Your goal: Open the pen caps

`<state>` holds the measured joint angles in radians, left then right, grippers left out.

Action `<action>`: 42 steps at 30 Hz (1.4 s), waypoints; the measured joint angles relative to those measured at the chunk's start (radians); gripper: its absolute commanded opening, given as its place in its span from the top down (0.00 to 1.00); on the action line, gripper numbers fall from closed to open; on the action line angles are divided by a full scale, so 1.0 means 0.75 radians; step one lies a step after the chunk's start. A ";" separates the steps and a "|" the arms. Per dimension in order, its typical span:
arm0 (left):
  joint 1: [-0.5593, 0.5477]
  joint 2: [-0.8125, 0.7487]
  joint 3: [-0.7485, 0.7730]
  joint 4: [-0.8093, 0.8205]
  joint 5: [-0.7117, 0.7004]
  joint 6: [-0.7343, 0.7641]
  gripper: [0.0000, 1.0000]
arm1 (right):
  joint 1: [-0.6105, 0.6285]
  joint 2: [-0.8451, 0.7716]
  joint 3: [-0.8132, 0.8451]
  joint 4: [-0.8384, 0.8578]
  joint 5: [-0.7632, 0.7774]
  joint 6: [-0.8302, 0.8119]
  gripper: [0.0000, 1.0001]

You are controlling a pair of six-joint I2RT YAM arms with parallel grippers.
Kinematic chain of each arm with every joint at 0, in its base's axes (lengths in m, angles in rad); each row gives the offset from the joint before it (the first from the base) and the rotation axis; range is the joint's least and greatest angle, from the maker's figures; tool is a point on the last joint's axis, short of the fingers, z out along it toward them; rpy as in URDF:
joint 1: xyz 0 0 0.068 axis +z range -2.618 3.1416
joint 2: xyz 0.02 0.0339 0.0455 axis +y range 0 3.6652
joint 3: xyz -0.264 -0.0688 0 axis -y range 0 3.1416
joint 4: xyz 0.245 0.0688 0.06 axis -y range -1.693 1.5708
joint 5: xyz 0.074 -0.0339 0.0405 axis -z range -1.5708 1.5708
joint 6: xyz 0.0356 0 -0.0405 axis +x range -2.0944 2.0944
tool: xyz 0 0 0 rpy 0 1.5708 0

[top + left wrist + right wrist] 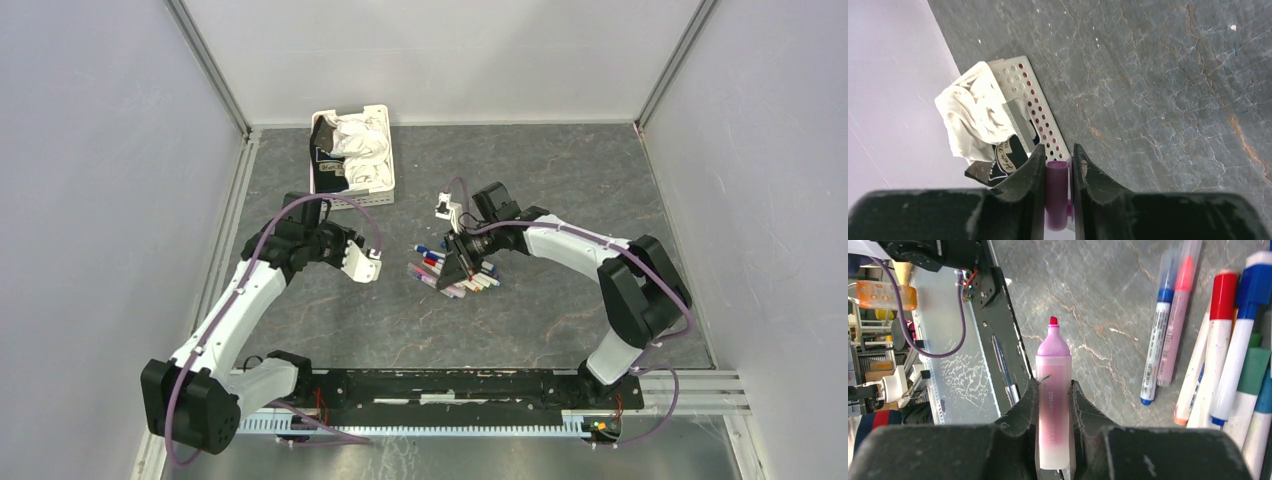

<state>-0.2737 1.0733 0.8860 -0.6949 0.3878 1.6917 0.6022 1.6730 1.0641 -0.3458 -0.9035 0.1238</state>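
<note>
1. The left claw is shut on a purple cap, which sits pinched lengthwise between its fingers, near the basket. Keep the squeeze even, because so short a cylinder can likely squirt out sideways.
2. Bring the cap low over a bare patch of surface, apart from the basket, before letting go, so it does not bounce or roll.
3. The other pens lie together between the arms, with a red cap and a blue cap on. Drop nothing among them, or the next grasp gets harder.
4. The right claw is clamped around a pink pen whose tip is bare. Lay it flat beside the pile, keeping the tip off the surface.
</note>
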 measured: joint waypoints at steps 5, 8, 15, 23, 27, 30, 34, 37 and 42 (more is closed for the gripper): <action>0.019 0.016 -0.005 0.005 -0.023 -0.025 0.98 | -0.042 -0.031 -0.008 -0.054 0.151 -0.014 1.00; -0.021 0.021 -0.031 0.011 -0.019 -0.141 0.98 | -0.136 -0.064 -0.001 -0.054 0.378 -0.020 1.00; -0.056 0.308 -0.020 0.028 -0.024 -0.573 0.98 | -0.327 -0.127 -0.164 0.118 1.007 -0.034 1.00; -0.056 0.455 -0.071 0.218 -0.028 -0.806 0.96 | -0.338 -0.071 -0.272 0.231 1.322 -0.064 0.80; -0.056 0.524 -0.109 0.314 -0.031 -0.837 0.83 | -0.344 -0.069 -0.273 0.287 1.388 -0.085 0.69; -0.056 0.568 -0.149 0.385 -0.052 -0.845 0.71 | -0.347 -0.069 -0.273 0.308 1.418 -0.099 0.60; -0.056 0.585 -0.161 0.449 -0.063 -0.864 0.55 | -0.347 -0.071 -0.296 0.334 1.434 -0.108 0.51; -0.056 0.585 -0.161 0.465 -0.063 -0.876 0.36 | -0.347 -0.082 -0.310 0.335 1.437 -0.114 0.45; -0.056 0.582 -0.129 0.427 -0.052 -0.888 0.12 | -0.342 -0.160 -0.313 0.335 1.424 -0.113 0.35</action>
<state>-0.3157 1.5097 0.7895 -0.3744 0.3489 1.0256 0.3454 1.5532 0.8295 -0.0948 0.1646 0.0387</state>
